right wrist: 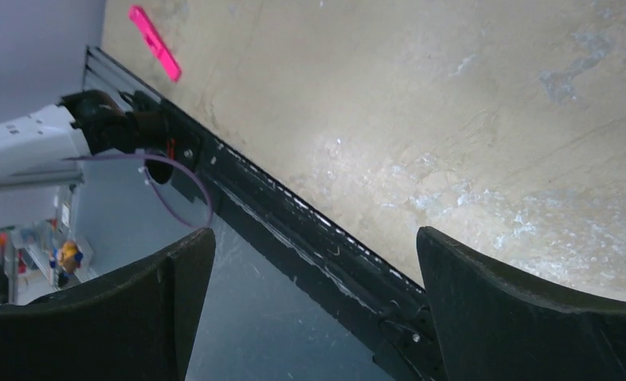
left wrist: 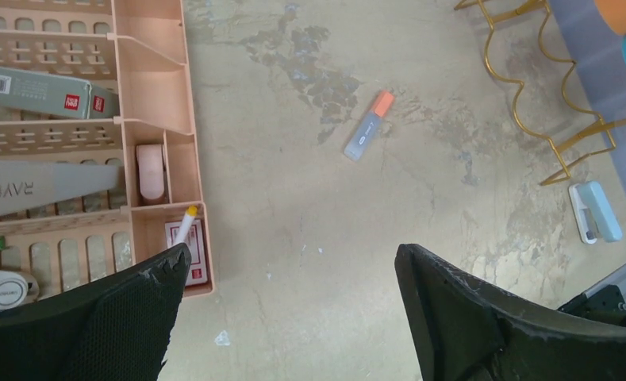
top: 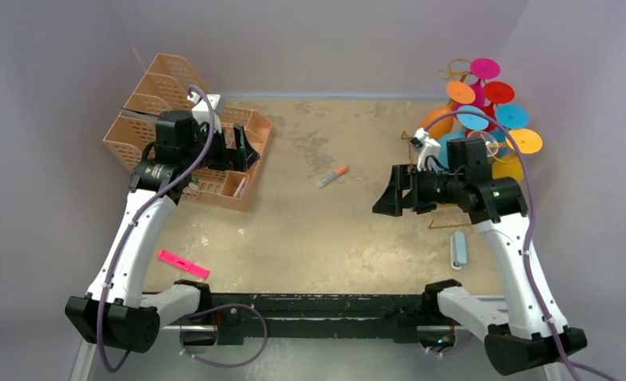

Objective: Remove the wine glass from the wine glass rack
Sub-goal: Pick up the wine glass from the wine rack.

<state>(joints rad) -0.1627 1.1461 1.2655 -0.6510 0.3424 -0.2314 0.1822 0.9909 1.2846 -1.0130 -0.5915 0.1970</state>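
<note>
The wine glass rack [top: 446,225] stood at the far right corner of the tabletop [top: 333,246], a thin gold wire stand. Brightly coloured wine glasses [top: 472,119] hung on it, upside down as far as the top view showed, their round feet in pink, orange, red, blue and yellow fanned out above. In the left wrist view only the rack's wavy gold wire base [left wrist: 517,119] showed, at the upper right.

The right gripper [top: 389,194] [right wrist: 313,238] hovered just left of the rack with its jaws spread wide and nothing between them, pointing toward the middle of the tabletop. A pale blue tool [top: 458,249] [left wrist: 595,210], perhaps a stapler, lay near the rack's base.

A grey marker [top: 333,175] [left wrist: 369,125] with an orange cap lay mid-tabletop, between the two arms. The left gripper [top: 246,147] [left wrist: 291,258], also wide open and empty, hung over the near right edge of a peach lattice file organiser [top: 174,87] at the far left. A pink box cutter lay near the front left edge.
</note>
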